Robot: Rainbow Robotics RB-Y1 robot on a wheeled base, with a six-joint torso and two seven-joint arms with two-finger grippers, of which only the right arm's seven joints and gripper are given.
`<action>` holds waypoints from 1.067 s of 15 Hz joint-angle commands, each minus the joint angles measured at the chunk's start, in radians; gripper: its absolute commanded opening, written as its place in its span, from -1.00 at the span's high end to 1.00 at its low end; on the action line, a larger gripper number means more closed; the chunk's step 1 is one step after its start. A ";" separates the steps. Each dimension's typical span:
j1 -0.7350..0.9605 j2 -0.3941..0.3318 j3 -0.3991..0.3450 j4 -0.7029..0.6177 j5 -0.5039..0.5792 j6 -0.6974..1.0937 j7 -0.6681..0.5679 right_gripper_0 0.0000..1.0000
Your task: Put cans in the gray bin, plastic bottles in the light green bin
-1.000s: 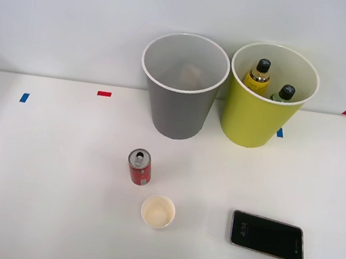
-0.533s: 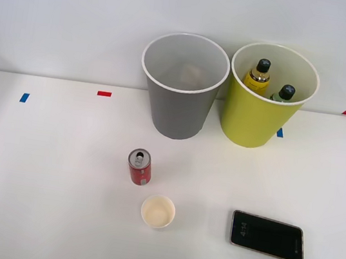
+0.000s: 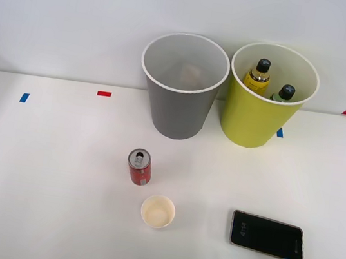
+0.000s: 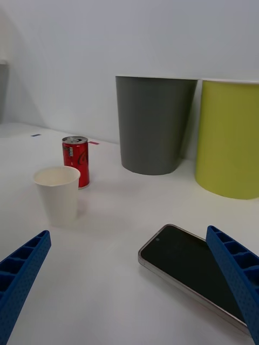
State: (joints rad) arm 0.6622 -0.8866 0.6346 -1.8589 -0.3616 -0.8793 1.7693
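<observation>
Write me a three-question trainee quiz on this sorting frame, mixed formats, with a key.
1. True or false: both plastic bottles already sit inside the light green bin.
2. Which task item stands on the table unsorted? A) red can B) yellow bottle C) green bottle
3. Fill in: the right gripper is open, with a ____ lying just ahead of it.

Key
1. True; their black caps show inside the rim.
2. A; the red can stands upright beside the paper cup, and the gray bin awaits it.
3. phone.
</observation>
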 commanded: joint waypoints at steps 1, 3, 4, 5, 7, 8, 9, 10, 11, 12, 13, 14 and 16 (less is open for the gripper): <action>-0.174 -0.069 0.063 -0.023 -0.083 0.111 -0.005 -1.00; -0.291 -0.094 0.111 -0.023 -0.114 0.164 -0.022 -1.00; -0.342 -0.109 0.145 -0.022 -0.142 0.174 -0.025 -1.00; -0.397 -0.129 0.185 -0.022 -0.172 0.174 -0.028 -1.00; -0.513 -0.186 0.278 -0.022 -0.220 0.174 -0.034 -1.00; -0.573 -0.216 0.324 -0.022 -0.243 0.174 -0.037 -1.00; -0.633 -0.241 0.366 -0.022 -0.255 0.174 -0.044 -1.00; -0.673 -0.250 0.396 -0.019 -0.264 0.175 -0.051 -1.00; -0.713 -0.249 0.428 -0.011 -0.273 0.175 -0.062 -1.00; -0.759 -0.239 0.456 0.007 -0.278 0.175 -0.102 -1.00; -0.819 -0.219 0.485 0.046 -0.269 0.175 -0.133 -1.00; -0.857 -0.204 0.497 0.072 -0.263 0.175 -0.133 -1.00; -0.917 -0.192 0.501 0.103 -0.250 0.203 -0.137 -1.00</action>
State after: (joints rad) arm -0.2316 -1.0838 1.1321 -1.7638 -0.6184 -0.6961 1.6372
